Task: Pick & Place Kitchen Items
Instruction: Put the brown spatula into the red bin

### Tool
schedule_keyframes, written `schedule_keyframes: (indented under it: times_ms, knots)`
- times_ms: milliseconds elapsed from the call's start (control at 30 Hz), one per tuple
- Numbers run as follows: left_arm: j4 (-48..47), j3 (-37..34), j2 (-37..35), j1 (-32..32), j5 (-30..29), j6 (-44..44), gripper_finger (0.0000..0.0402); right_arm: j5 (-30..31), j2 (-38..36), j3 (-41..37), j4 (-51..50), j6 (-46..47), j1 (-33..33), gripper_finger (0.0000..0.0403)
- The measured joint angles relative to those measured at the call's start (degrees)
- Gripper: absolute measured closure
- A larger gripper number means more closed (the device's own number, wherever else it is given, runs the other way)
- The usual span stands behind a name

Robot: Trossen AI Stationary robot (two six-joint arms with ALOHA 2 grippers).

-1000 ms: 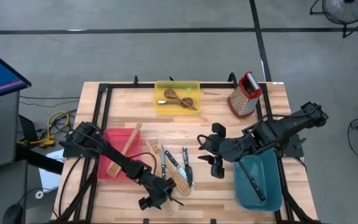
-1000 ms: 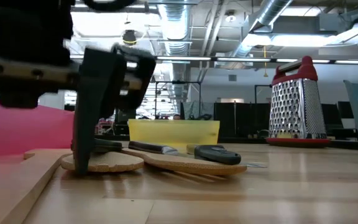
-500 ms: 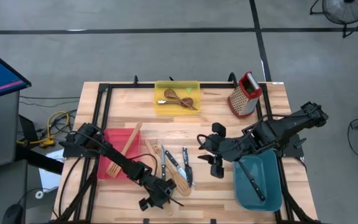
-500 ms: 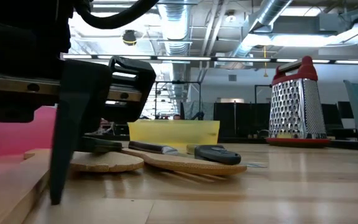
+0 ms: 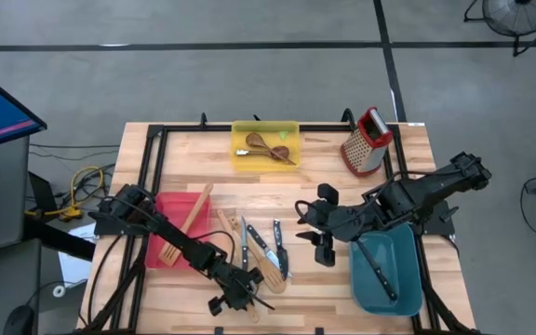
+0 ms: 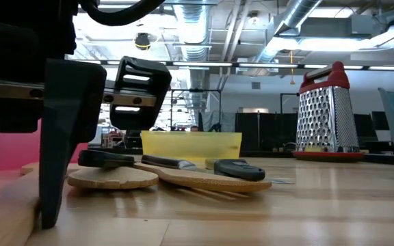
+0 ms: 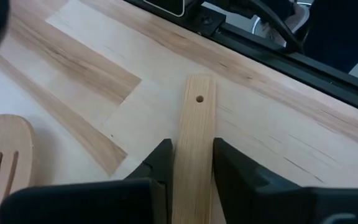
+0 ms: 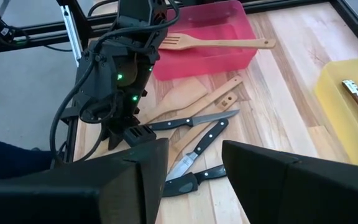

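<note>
A pale wooden spatula (image 7: 193, 134) lies flat near the table's near edge, its handle end pierced by a hole. My left gripper (image 5: 240, 298) is shut on that handle. A slotted turner blade (image 7: 2, 168) lies beside it. Black-handled knives (image 5: 266, 244) and more pale spatulas (image 8: 194, 93) lie on the table between the arms. My right gripper (image 5: 324, 249) hovers open above the table beside the teal bin (image 5: 387, 279), with nothing between its fingers. My left gripper pinches the spatula's handle by its two long edges (image 7: 178, 158), a little back from the holed end (image 7: 199, 98). One finger (image 7: 160, 163) stands on each side, coming down from above. The handle lies flat on the table.
A red bin (image 5: 177, 207) with a slotted turner sits at the left. A yellow bin (image 5: 242, 130) with dark wooden spoons sits at the far edge, and a red-topped grater (image 5: 366, 141) stands at the far right. The teal bin holds a knife (image 5: 377, 273).
My left gripper's fingers have drawn together onto the spatula handle, and the gripper has settled slightly toward the near edge. The spatula has stayed flat on the table.
</note>
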Motion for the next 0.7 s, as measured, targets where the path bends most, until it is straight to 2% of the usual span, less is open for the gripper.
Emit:
schedule_keyframes:
  times_ms: [233, 533, 700]
  knots:
    - [-0.51, -0.22, -2.34, 0.18, -3.01, -1.56, 0.0335, 0.00, 0.00, 0.00, -0.90, 0.00, 0.00, 0.0240]
    - [0.27, -0.18, -10.23, 2.16, -5.17, -2.04, 0.0335, 0.00, 0.00, 0.02, -3.26, 0.09, 0.03, 0.0240]
    - [0.39, -0.18, -15.83, 3.96, -6.00, -1.96, 0.0335, 0.05, 0.00, 0.02, -8.15, 3.93, 0.86, 0.0240]
